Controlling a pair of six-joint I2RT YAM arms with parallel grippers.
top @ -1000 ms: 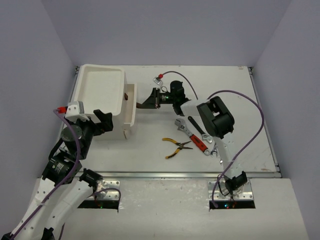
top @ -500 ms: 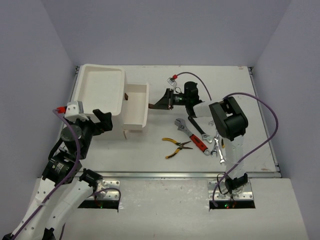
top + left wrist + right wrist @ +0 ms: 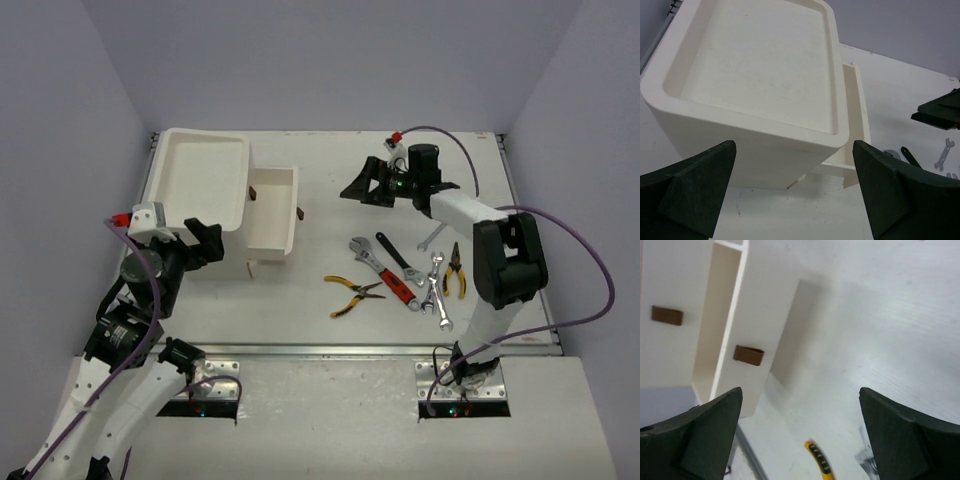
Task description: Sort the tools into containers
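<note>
Jaws spread and empty on both, my left gripper (image 3: 207, 243) sits by the white box (image 3: 247, 190), my right gripper (image 3: 360, 188) beyond its open drawer (image 3: 275, 212), tools (image 3: 400, 286) strewn toward the near right corner of the table (image 3: 500, 205).

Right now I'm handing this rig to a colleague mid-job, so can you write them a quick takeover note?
Left claw: open, empty, at the near side of the white box.
Right claw: open, empty, off the front of the drawer, not touching it.
Done: drawer pulled out; nothing visible inside.
Left: all the tools lie on the table; none sorted.
</note>
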